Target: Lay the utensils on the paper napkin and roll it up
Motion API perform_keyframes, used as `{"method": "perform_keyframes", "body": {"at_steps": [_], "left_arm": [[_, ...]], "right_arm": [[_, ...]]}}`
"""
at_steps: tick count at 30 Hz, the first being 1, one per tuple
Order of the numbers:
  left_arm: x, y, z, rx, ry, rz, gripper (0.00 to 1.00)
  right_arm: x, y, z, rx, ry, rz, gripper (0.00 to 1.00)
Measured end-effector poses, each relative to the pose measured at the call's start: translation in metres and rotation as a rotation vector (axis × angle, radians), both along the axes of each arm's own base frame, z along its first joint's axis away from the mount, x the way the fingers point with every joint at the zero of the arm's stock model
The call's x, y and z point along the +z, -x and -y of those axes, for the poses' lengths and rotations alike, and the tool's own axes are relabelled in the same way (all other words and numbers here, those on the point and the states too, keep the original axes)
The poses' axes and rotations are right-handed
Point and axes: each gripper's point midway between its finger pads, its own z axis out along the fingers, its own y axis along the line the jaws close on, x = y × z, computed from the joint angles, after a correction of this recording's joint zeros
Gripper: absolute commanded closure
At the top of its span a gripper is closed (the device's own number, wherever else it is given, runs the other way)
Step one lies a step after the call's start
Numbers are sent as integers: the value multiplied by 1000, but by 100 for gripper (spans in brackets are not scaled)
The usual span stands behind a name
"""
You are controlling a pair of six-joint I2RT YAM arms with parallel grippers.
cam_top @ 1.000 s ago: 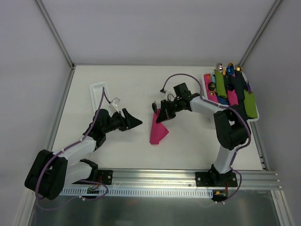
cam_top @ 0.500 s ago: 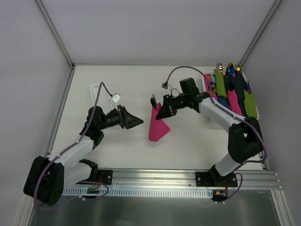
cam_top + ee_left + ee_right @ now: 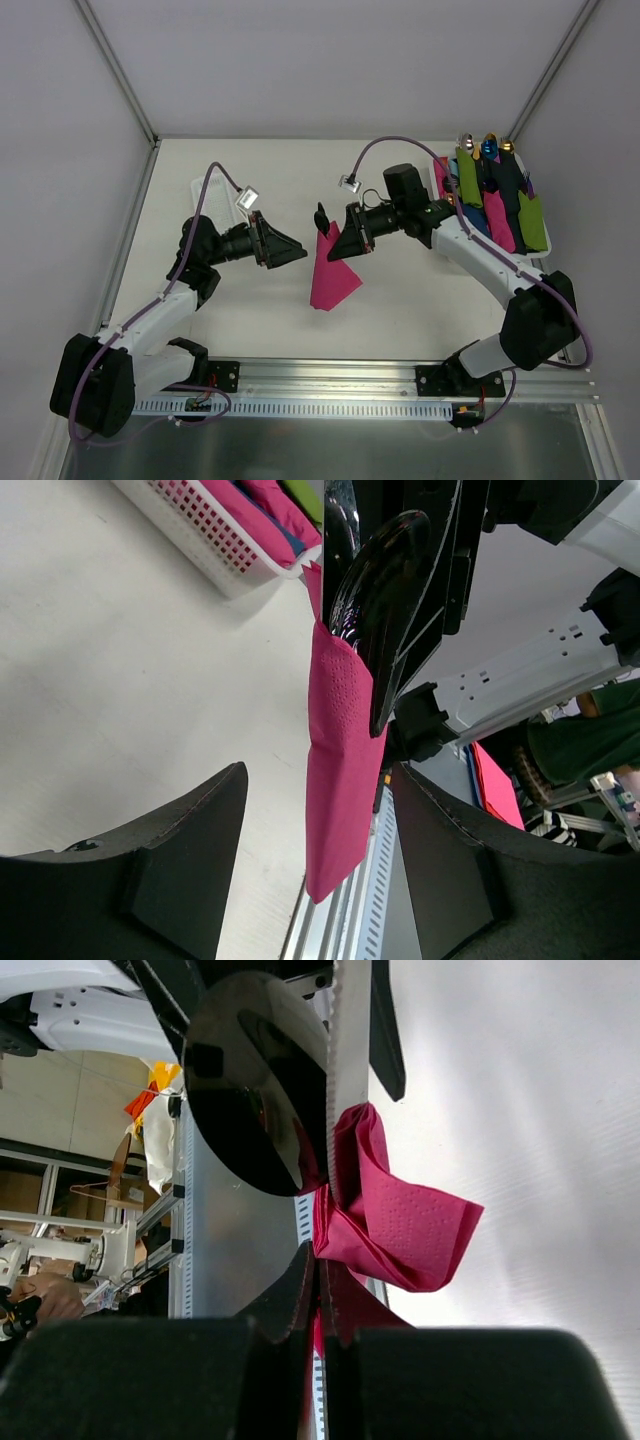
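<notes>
Far left on the table (image 3: pixel 250 320) you've got a narrow white tray (image 3: pixel 205 190), lying lengthwise toward the back wall. The L arm is just beside it.

L hand (image 3: pixel 290 255): fingers (image 3: pixel 170 860) partly apart, nothing betw. them, tips pointing right at the napkin. It's near but not touching.

Mid-table, the pink napkin (image 3: pixel 333 270) hangs as a loose, part-folded sheet from the R hand (image 3: pixel 345 240). It's bunched at the top, w/ the lower corner drooping toward the table. Can't tell if that corner touches the surface. It's not flat and not rolled.

The utensils (image 3: pixel 380 570) are up against the napkin's top end, in the same grip. In the L wrist view you see a glossy black spoon. In the R wrist view, the spoon bowl sits next to a serrated knife edge (image 3: pixel 347 1060). Both stick out past the fingertips, off the table.

R hand: fingers together, clamped on the napkin w/ the utensils' handles running in alongside. How firmly the handles themselves are pinched you can't tell.

Far right, by the wall, is a white basket (image 3: pixel 545 250) w/ rolled bundles (image 3: pixel 467 175) in green, pink, blue and black. Metal heads poke out at the far end. It's well apart from both hands.
</notes>
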Motion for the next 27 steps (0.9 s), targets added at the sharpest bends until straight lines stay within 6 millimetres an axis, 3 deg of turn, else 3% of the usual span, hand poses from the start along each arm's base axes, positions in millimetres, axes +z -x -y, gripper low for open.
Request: {"method": "perform_keyframes", "body": {"at_steps": [19, 27], "left_arm": [[14, 30, 21, -123, 17, 34, 38], [24, 30, 27, -144, 56, 52, 39]], "right_arm": [[24, 27, -13, 80, -36, 2, 100], [26, 34, -15, 105, -42, 4, 100]]}}
